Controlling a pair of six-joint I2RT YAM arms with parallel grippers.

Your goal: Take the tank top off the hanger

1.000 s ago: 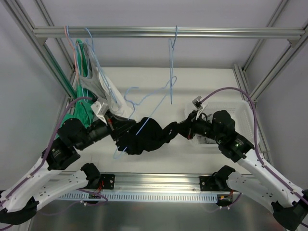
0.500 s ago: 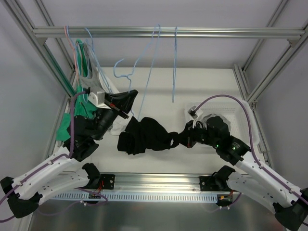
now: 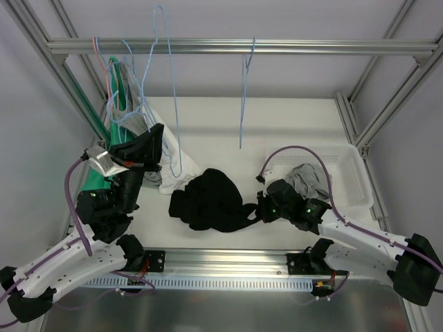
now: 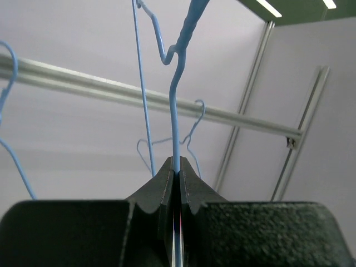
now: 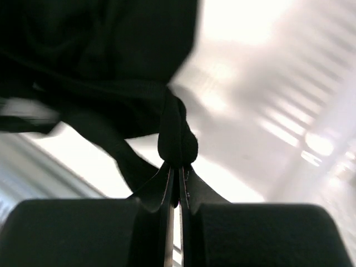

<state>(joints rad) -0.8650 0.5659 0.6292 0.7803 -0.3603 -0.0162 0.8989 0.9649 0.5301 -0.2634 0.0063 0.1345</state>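
Above my left gripper [image 4: 177, 169] an aluminium rail [image 4: 83, 86] crosses the pale grey wall [image 4: 83, 139], ceiling lights [image 4: 268, 7] higher still; a white table [image 3: 291, 124] lies beneath my right gripper [image 3: 260, 207].

Pretty clearly a robotics lab test cell. There's an aluminium extrusion frame [image 3: 311, 48] across 12 o'clock, and plain grey walls [image 3: 31, 124] at 9 and 3 box in a white table [image 3: 304, 124].

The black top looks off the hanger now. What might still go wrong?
The blue hanger, held by one thin wire in the left jaws, might twist or snag the other hangers on the rail. The right jaws pinch only a strap of the black tank top; it may slip out, or a pull may drag the heap.
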